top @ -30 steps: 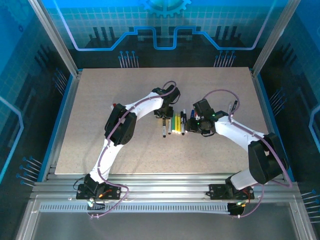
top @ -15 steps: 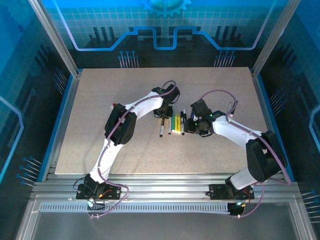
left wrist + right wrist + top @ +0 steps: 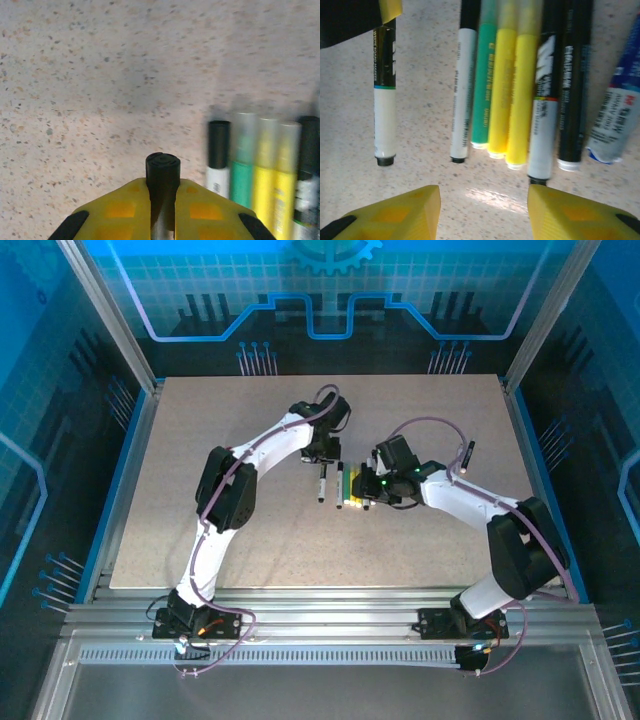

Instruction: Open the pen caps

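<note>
I'm reading this as the grab before a pull. My left gripper (image 3: 162, 192) is pinching the black-ended pen (image 3: 385, 120) by its dark cap end, pads pressing tight on it. That pen is sitting apart, just left of the row of pens (image 3: 512, 90) near the middle of the tabletop (image 3: 200, 440). My right gripper (image 3: 484, 207) is hovering spread over the row's near ends, holding nothing. Next I'm wanting the right to take the white barrel (its free end is pointing toward the near edge) and draw straight along the pen. Every edge is lying well away; only the row is crowding the right side.
</note>
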